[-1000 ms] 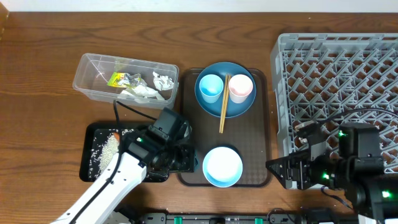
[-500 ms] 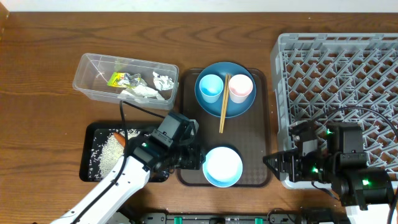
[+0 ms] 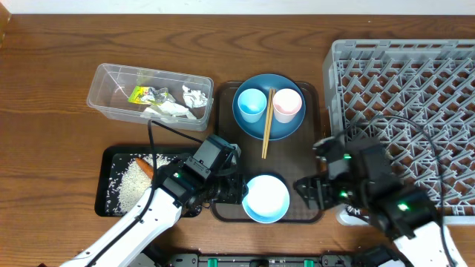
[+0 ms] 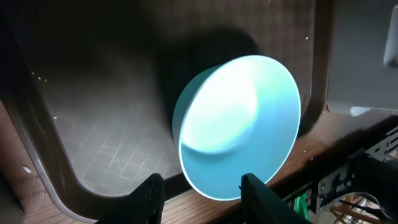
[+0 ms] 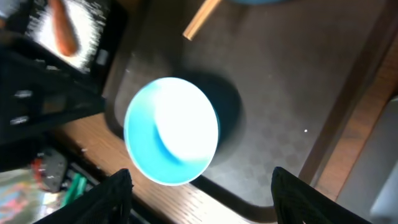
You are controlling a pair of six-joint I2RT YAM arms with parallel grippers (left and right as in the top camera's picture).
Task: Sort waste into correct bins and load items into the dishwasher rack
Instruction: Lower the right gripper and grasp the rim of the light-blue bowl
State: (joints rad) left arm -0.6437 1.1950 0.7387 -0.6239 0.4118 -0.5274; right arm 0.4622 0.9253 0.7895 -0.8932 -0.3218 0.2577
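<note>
Bowl (image 4: 239,124) rests on brown tray (image 4: 112,143), left fingers (image 4: 151,194) spread near its rim.

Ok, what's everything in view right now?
table: one, brown
rack: one, grey, right
tub: one, clear, upper left
wrapper: one, yellow-green, in tub
foil: one, silver, in tub
tissue: two, white, in tub
black tray: one, lower left
rice: scattered, white, black tray
carrot piece: one, orange, black tray
serving tray: one, brown, centre
plate: one, dark blue, serving tray
light-blue cup, pink cup: one each, on plate
chopsticks: two, wooden, between cups
bowl: one, pale blue, serving tray
left gripper, right gripper: open, flanking bowl
</note>
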